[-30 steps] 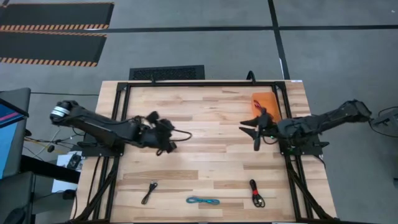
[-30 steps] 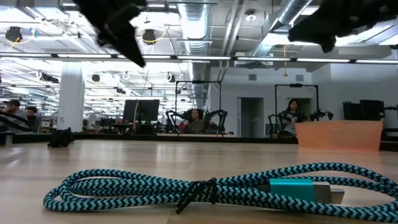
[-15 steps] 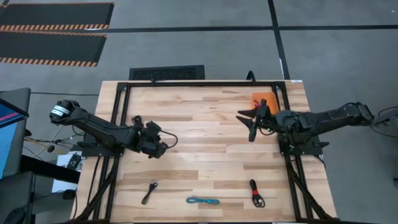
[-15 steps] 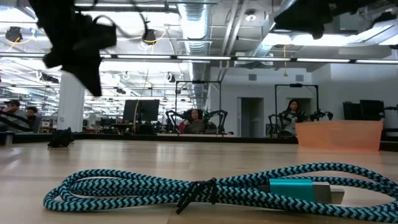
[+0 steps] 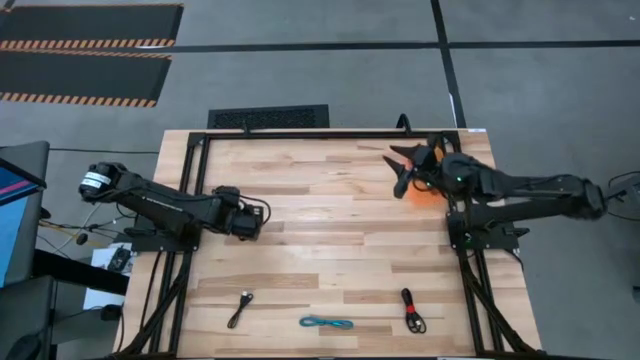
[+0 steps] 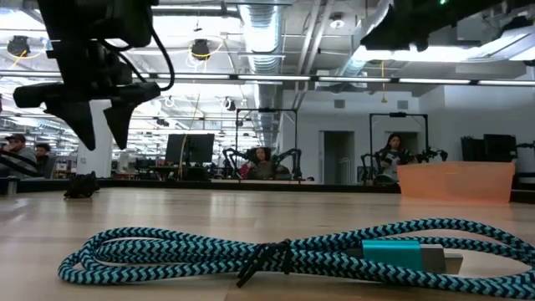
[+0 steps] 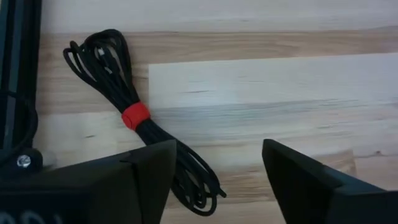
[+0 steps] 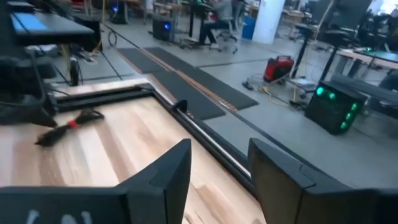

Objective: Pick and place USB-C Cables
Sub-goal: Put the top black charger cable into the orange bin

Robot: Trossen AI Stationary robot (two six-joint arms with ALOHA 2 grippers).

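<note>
A black USB-C cable (image 7: 106, 62), bundled with a red tie (image 7: 134, 116), lies flat on the table's left part beside the black frame rail; it also shows as the black cable (image 6: 81, 186). My left gripper (image 7: 217, 155) hangs open just above it, fingers pointing down, clear of the wood, as the left gripper (image 6: 104, 142) shows. My right gripper (image 5: 398, 170) stands open, raised over the far right of the table next to the orange tray (image 5: 424, 193). Near the front edge lie a black-grey cable (image 5: 240, 308), a teal cable (image 5: 327, 323) and a dark cable with red (image 5: 412, 311).
The black frame rail (image 7: 18, 68) runs close beside the black cable. The orange tray (image 6: 456, 181) sits at the far right, partly under my right arm. Bare wood lies in the table's middle (image 5: 330, 230). People sit in the room beyond the table.
My left gripper has gone toward the table's left edge and down over the black cable, and it has opened from shut. My right gripper has gone toward the far edge, beside the orange tray. No cable has moved.
</note>
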